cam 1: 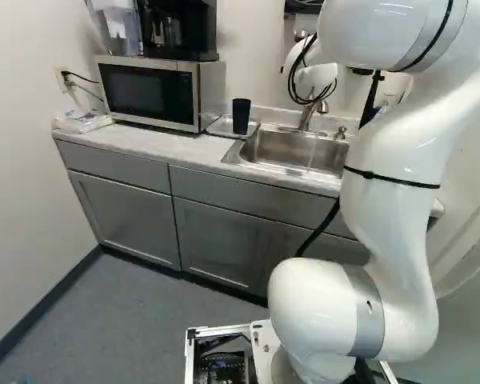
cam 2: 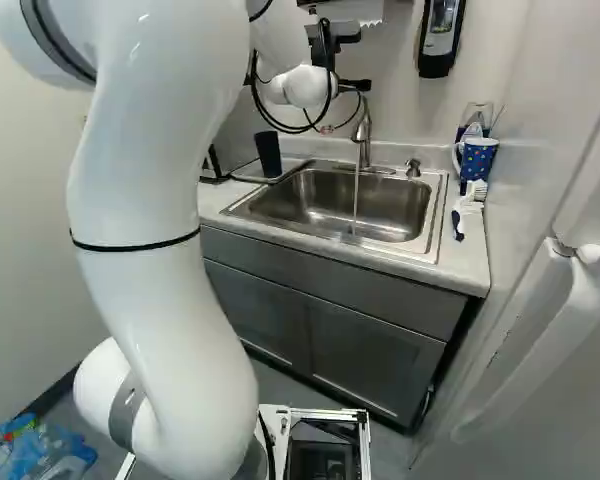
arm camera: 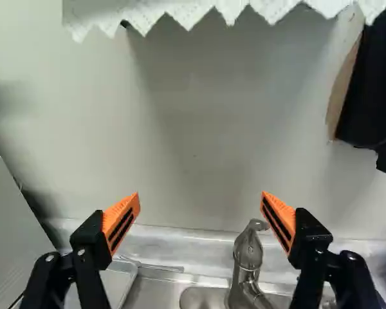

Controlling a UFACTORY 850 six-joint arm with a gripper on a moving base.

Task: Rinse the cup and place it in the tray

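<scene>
In the right base view, black parts of my gripper (cam 2: 355,85) show above and behind the faucet (cam 2: 362,135), from which a thin stream of water (cam 2: 355,200) falls into the sink (cam 2: 315,200). In the wrist view my gripper (arm camera: 201,199) is wide open, with only wall between its fingers and the faucet (arm camera: 248,254) beyond, nearer one finger. A black cup (cam 1: 241,116) stands wider end up on the metal tray (cam 1: 218,126), between microwave and sink in the left base view. The cup is out of the wrist view; part of the tray (arm camera: 120,273) shows there.
The microwave (cam 1: 148,92) stands left of the tray, with a black coffee maker (cam 1: 178,30) on top. Right of the sink are a dotted blue mug (cam 2: 475,160), a brush (cam 2: 472,198) and a soap pump (cam 2: 412,168). A wall dispenser (cam 2: 440,35) hangs above them.
</scene>
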